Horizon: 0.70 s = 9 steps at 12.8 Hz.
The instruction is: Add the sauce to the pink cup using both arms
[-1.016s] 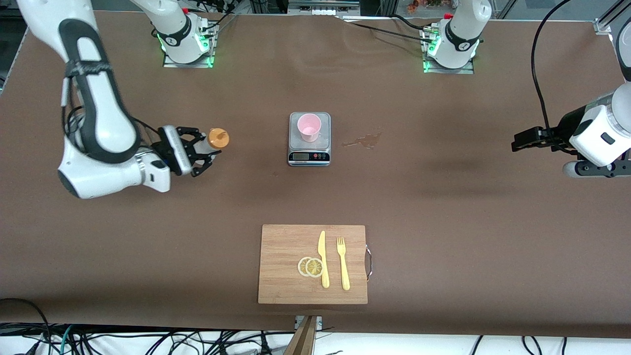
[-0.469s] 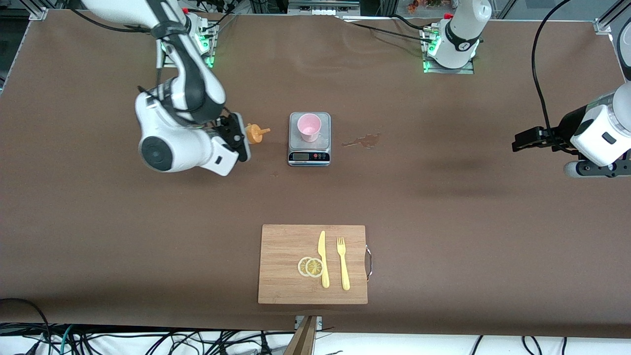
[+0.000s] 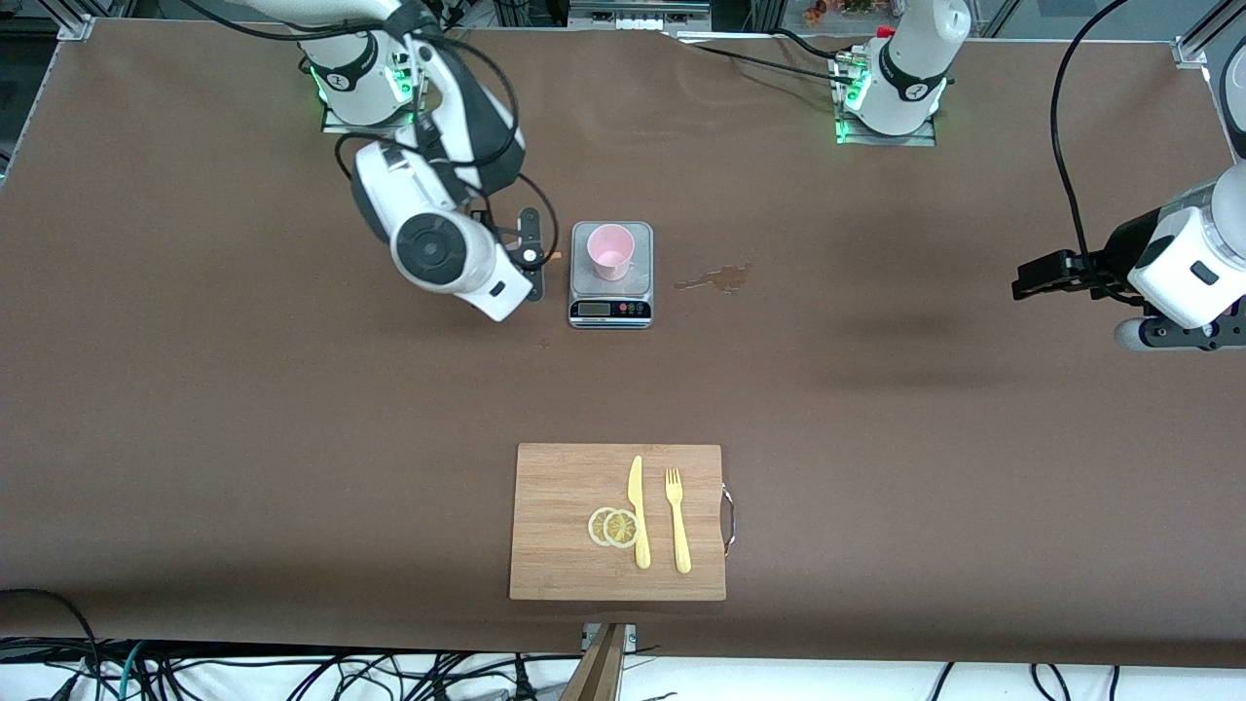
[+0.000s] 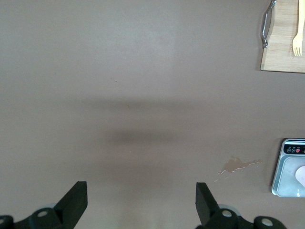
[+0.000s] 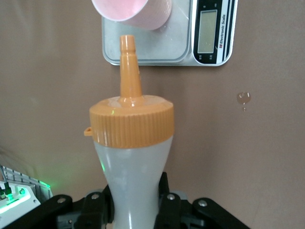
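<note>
1. Right now: brown counter (image 3: 292,467), both arm bases along the edge farthest from the front camera.
2. Right arm is bent in over the counter. Right gripper (image 3: 531,255) sits just beside the scale (image 3: 610,274), toward the right arm's end of the counter.
3. Left arm waits at its own end. Left gripper (image 3: 1034,276) hangs over bare counter, fingers (image 4: 74,202) spread apart with nothing between them.
4. Cutting board (image 3: 565,487) lies near the front-camera edge, carrying a yellow knife (image 3: 638,511), a fork (image 3: 677,520) and two lemon slices (image 3: 613,527).
5. Pink cup (image 3: 610,250) stands upright on the scale platform.
6. Sauce (image 5: 131,157) is clamped in the right gripper's fingers and tipped, with the orange nozzle aimed at the pink cup. The tip looks short of the rim, probably not touching. In the front view only a sliver of orange shows.
7. Small wet spill (image 3: 718,277) on the counter beside the scale, toward the left arm's end.
</note>
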Tool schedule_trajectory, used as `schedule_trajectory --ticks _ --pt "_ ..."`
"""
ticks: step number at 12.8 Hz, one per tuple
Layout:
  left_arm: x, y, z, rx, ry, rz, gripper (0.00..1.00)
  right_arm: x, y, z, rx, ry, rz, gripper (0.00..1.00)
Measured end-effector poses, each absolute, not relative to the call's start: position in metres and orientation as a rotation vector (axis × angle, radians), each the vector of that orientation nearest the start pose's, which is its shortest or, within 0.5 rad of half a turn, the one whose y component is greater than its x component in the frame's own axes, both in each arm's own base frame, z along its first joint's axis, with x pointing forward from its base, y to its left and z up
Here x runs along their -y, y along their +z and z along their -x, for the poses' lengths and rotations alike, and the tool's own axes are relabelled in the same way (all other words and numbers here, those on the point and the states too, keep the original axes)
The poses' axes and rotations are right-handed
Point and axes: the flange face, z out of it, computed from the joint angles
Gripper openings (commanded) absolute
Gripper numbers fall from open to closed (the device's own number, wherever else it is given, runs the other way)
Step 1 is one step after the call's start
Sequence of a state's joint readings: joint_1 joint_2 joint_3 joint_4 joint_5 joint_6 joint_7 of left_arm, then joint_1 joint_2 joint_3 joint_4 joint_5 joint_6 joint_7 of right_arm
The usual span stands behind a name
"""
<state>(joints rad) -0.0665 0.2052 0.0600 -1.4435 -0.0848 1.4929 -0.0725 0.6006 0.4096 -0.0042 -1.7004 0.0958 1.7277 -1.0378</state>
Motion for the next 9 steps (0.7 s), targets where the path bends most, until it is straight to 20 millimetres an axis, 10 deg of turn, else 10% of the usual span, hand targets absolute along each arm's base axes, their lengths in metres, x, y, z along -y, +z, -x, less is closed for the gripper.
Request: schedule_trajectory --ticks 9 --pt "0.017 0.559 -0.605 0.106 0.253 3.196 1.0 -0.457 0.338 -0.413 -1.984 -0.5 -2.039 0.14"
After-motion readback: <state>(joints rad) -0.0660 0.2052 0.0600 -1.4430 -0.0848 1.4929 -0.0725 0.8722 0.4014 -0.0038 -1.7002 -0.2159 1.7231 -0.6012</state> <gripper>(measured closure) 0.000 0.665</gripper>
